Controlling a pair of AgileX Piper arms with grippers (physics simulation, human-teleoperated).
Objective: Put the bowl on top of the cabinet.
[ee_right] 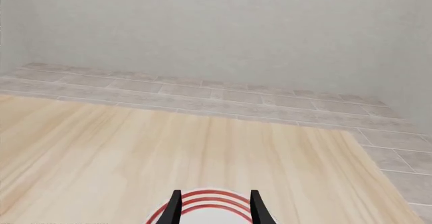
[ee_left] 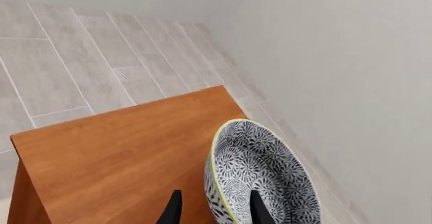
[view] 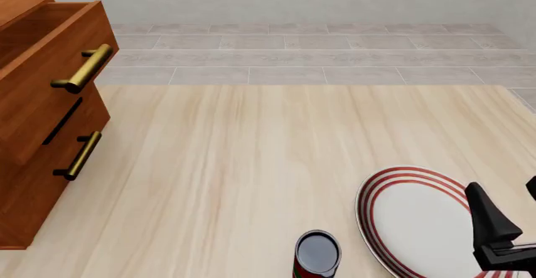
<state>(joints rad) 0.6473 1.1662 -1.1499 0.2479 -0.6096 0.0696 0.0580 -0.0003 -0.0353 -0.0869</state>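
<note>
In the left wrist view the bowl [ee_left: 263, 178], black-and-white floral with a pale yellow rim, sits over the reddish-brown top of the cabinet [ee_left: 121, 153], close to its edge. My left gripper [ee_left: 216, 210] is open, one finger outside the bowl's wall and one inside, and I cannot tell whether the fingers touch it. The front view shows the cabinet [view: 42, 133] at the far left with brass handles and its top drawer pulled out; the bowl and left gripper are out of that view. My right gripper [view: 511, 203] hangs open over the plate, holding nothing.
A white plate with red rings [view: 410, 221] lies at the front right of the light wooden table [view: 251, 165]. A dark open-topped can [view: 317, 253] stands just left of it. Grey tiled floor and a pale wall lie beyond the table.
</note>
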